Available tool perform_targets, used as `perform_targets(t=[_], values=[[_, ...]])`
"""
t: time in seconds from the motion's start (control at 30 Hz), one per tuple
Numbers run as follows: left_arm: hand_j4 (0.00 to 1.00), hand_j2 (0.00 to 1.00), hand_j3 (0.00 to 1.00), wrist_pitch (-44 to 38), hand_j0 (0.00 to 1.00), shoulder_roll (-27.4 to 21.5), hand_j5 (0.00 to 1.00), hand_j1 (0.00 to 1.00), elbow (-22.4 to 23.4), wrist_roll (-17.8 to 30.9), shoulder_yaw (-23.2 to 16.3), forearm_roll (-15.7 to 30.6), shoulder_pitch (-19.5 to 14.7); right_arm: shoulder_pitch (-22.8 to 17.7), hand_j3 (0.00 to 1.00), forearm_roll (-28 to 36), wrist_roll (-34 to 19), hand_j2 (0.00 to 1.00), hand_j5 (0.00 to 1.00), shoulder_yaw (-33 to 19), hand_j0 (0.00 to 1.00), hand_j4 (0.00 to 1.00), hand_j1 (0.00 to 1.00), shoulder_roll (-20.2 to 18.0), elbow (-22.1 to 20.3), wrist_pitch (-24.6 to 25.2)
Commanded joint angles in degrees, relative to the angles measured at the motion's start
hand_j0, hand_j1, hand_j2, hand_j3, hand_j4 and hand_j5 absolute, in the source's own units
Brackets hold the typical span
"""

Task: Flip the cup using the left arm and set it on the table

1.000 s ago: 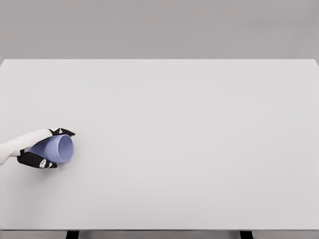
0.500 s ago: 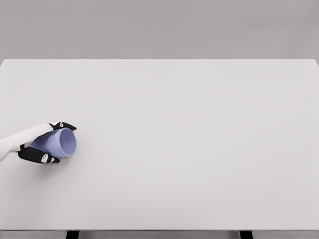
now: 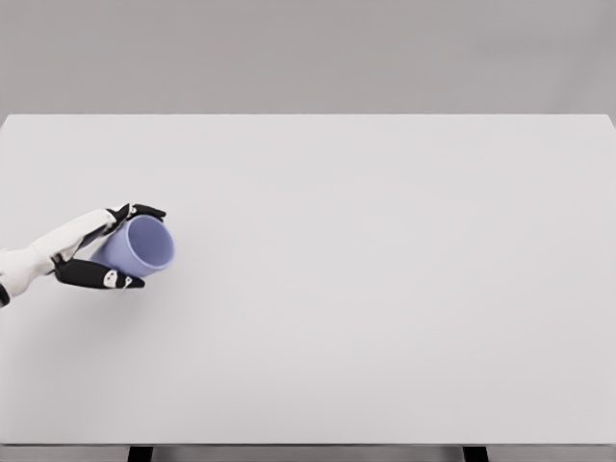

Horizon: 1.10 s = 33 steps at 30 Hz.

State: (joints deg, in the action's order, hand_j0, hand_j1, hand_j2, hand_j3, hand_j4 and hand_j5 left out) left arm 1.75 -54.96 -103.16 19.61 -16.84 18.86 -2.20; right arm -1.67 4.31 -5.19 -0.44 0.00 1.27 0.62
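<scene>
The left hand (image 3: 96, 255) and the cup (image 3: 138, 247) have moved up and to the right since the earlier frames, and the cup's mouth now tips further upward. The wide white counter (image 3: 366, 279) stretches to the right of them. The lavender cup sits at the counter's left side, tilted, mouth to the right, with the fingers (image 3: 104, 279) closed around its wall.

Your only obstacle the lilac cup (image 3: 138, 250) gripped in the left hand (image 3: 96, 255) near the worktop (image 3: 385, 289) left edge, middle, right and far side open to pass
</scene>
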Motion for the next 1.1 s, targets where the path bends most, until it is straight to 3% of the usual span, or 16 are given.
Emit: perform_targets(t=[0.0,0.63,1.07], values=[[0.80,0.80,0.80,0.0,0.80,1.8,0.80,0.80,0.0,0.0,1.3,1.9,0.1,0.0,1.00,0.0,0.0,1.00,1.00,0.0,1.00,1.00,1.00,0.0,0.0,0.0],[0.84,0.84,0.84,-0.1,0.84,11.5,0.84,0.84,1.2,0.0,5.9,4.2,1.3,0.0,1.00,0.0,0.0,1.00,1.00,0.0,1.00,1.00,1.00,0.0,0.0,0.0],[0.84,0.84,0.84,0.0,0.84,14.4,0.84,0.84,1.1,0.0,8.4,5.0,3.5,0.0,1.00,0.0,0.0,1.00,1.00,0.0,1.00,1.00,1.00,0.0,0.1,0.0]])
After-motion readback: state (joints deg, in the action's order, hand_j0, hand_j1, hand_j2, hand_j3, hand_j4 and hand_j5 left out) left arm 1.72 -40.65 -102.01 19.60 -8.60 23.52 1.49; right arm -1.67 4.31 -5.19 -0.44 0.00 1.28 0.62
